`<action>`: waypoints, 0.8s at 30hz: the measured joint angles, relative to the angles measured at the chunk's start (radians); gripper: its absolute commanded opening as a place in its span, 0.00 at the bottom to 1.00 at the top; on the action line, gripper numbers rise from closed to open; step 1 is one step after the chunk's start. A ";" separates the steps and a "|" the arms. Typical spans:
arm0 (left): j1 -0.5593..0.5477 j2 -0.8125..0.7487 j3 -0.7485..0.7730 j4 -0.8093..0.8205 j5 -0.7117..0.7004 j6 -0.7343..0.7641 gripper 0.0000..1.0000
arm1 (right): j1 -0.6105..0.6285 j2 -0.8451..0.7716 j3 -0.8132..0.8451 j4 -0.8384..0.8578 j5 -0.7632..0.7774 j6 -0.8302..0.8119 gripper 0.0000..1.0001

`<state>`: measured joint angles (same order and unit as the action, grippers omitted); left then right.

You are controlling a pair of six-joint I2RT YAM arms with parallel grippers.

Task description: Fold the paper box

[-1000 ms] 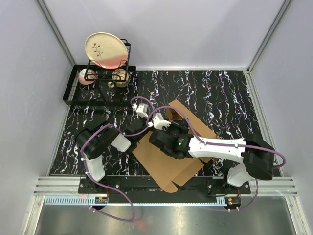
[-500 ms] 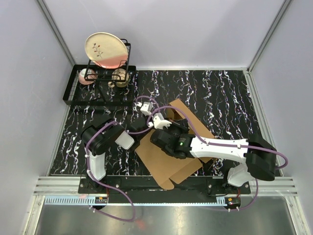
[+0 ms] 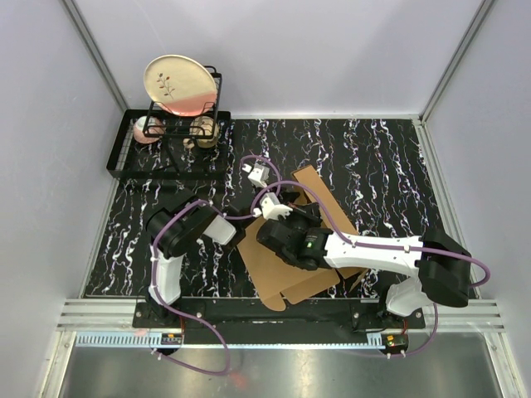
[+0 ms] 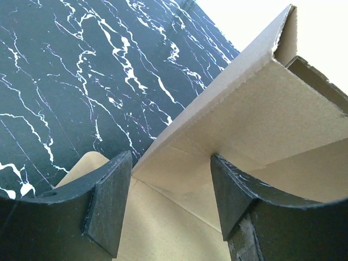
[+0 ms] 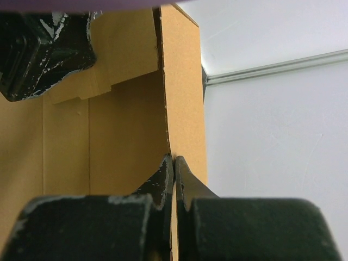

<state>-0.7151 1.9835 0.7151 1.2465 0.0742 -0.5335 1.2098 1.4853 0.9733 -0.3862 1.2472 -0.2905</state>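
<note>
The paper box point(image 3: 286, 269) is a brown cardboard sheet lying in the middle of the black marbled table, with its far panel point(image 3: 319, 189) raised. My right gripper point(image 3: 286, 203) reaches across the sheet; in the right wrist view it point(image 5: 174, 166) is shut on the thin edge of an upright flap point(image 5: 185, 81). My left gripper point(image 3: 267, 186) is at the sheet's far left edge. In the left wrist view it point(image 4: 171, 204) is open, with the sheet point(image 4: 163, 228) between its fingers and the right fingertip point(image 4: 234, 190) against the underside of the raised panel point(image 4: 255, 109).
A black wire rack point(image 3: 187, 112) holding a cream plate point(image 3: 178, 83) stands on a black tray point(image 3: 124, 162) at the back left, with small cups point(image 3: 205, 128) beside it. Grey walls enclose the table. The right arm's forearm point(image 3: 373, 249) lies over the sheet.
My left gripper has moved right and farther away, onto the box's far left edge. The far panel has risen and the sheet's near edge has shifted left a little.
</note>
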 measured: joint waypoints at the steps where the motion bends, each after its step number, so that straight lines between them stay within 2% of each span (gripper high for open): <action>1: 0.000 0.001 0.000 0.000 0.002 0.000 0.63 | 0.000 0.000 -0.002 0.000 0.000 0.000 0.01; 5: 0.000 0.002 0.000 0.000 0.002 -0.002 0.63 | 0.000 0.000 -0.003 0.001 0.001 0.000 0.11; 6: 0.000 0.002 -0.001 0.000 0.002 -0.002 0.63 | -0.001 0.000 -0.003 0.002 0.001 0.001 0.17; 11: 0.000 0.002 -0.003 0.006 0.002 -0.010 0.63 | -0.001 0.000 -0.003 0.011 -0.003 0.014 0.34; 18: 0.000 0.002 -0.003 0.007 0.002 -0.014 0.63 | -0.002 0.000 -0.003 0.014 0.003 0.019 0.46; 24: 0.000 0.002 -0.005 0.011 0.002 -0.016 0.63 | -0.002 -0.013 -0.001 0.015 0.013 0.018 0.48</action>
<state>-0.7151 1.9854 0.7101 1.2575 0.0761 -0.5491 1.2083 1.4727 0.9726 -0.3714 1.2606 -0.2722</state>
